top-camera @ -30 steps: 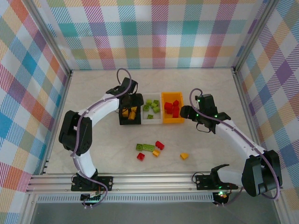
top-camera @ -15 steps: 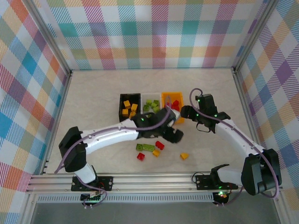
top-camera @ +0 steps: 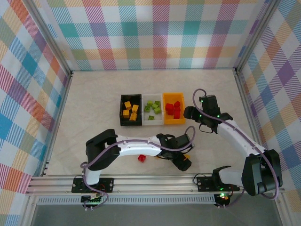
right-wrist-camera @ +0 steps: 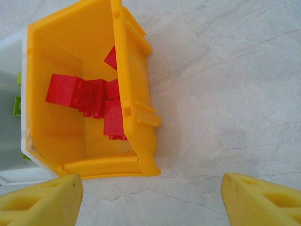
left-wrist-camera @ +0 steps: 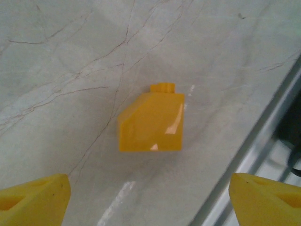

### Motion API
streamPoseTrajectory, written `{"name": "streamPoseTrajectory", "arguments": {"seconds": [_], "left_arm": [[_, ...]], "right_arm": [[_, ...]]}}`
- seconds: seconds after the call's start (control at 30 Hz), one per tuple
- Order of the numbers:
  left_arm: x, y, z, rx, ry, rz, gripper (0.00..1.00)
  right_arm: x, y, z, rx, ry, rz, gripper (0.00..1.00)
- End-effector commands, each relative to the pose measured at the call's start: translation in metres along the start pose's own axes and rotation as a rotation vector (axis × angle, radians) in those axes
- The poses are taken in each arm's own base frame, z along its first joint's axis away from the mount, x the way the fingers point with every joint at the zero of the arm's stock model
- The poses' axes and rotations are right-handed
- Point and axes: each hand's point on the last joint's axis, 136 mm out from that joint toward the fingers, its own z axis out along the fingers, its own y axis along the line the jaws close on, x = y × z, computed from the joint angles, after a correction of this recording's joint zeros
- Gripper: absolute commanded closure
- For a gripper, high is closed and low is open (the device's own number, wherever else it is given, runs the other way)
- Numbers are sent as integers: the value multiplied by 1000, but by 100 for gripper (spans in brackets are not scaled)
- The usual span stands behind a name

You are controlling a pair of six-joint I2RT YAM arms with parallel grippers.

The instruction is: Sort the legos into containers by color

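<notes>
Left gripper (left-wrist-camera: 150, 200) spread wide, empty, over yellow lego (left-wrist-camera: 150, 123) by bench rail (left-wrist-camera: 261, 141), right gripper (right-wrist-camera: 150, 197) likewise beside orange bin (right-wrist-camera: 136, 94)

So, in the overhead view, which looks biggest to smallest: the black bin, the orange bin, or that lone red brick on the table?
1. black bin and orange bin: they look alike in size, so I won't rank them.
2. lone red brick: far smaller than either.

Three bins: black bin (top-camera: 122, 110), white bin (top-camera: 151, 122), orange bin (top-camera: 173, 122). Two loose ones I can see: red brick (top-camera: 141, 157), yellow brick (left-wrist-camera: 150, 123).
</notes>
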Motion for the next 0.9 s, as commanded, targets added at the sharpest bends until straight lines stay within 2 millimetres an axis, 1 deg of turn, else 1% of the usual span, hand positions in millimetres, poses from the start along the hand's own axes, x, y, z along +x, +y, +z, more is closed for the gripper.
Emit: {"name": "streamPoseTrajectory", "arguments": {"seconds": [0.0,0.1,0.17,0.27,0.37,0.47,0.53,0.7,0.8,0.87], "left_arm": [[-22,-9,-1,2,-59,49,13],[-25,-7,3,-13,-59,63,14],[-25,-8,7,-11,-55,67,14],[-26,-10,12,2,-51,69,18],[-26,-11,18,-3,-39,79,23],[-26,-8,21,-21,-37,91,23],[-25,-7,24,-31,-32,100,26],[-20,-4,29,-53,-15,118,41],[-21,-4,25,-59,-31,120,54],[-22,-5,20,-53,-48,121,60]], "right_arm": [[-2,2,-5,-32,-22,8,22],[-2,10,-10,-81,-30,-5,22],[-2,21,-16,-150,-44,-20,22],[-1,29,-23,-211,-63,-19,22],[0,32,-28,-237,-71,-10,21],[0,34,-34,-250,-87,-5,21],[-3,36,-40,-259,-102,-3,21],[-7,35,-46,-251,-125,3,21],[-9,35,-48,-248,-130,4,21],[-10,35,-48,-245,-134,5,21]]}}
